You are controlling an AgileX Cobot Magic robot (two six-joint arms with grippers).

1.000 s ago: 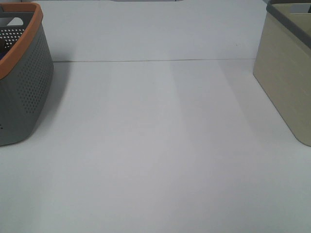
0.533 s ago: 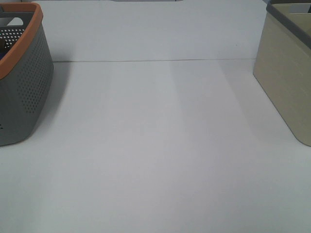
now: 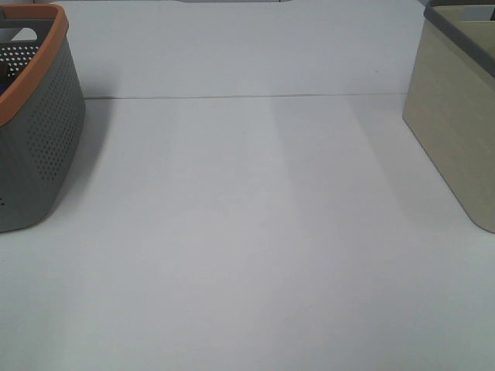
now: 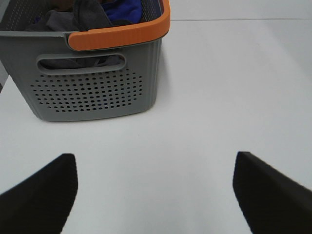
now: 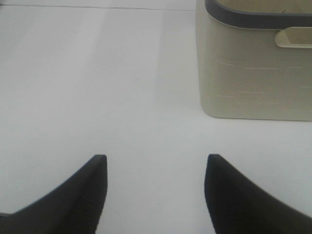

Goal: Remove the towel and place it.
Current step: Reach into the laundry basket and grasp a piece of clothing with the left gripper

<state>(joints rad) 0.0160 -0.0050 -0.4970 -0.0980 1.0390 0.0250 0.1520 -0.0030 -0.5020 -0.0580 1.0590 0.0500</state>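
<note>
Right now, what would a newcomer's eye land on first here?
The grey basket with its orange rim, far left in the high view, stands out; the left wrist view shows a dark grey towel and a blue cloth heaped inside. Opposite, on the right, stands a beige bin.

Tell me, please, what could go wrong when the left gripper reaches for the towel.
The towel lies bunched against a blue cloth in the grey basket, so the open left gripper may pinch both. Lifting, the towel may catch the orange rim and tip or drag the basket.
</note>
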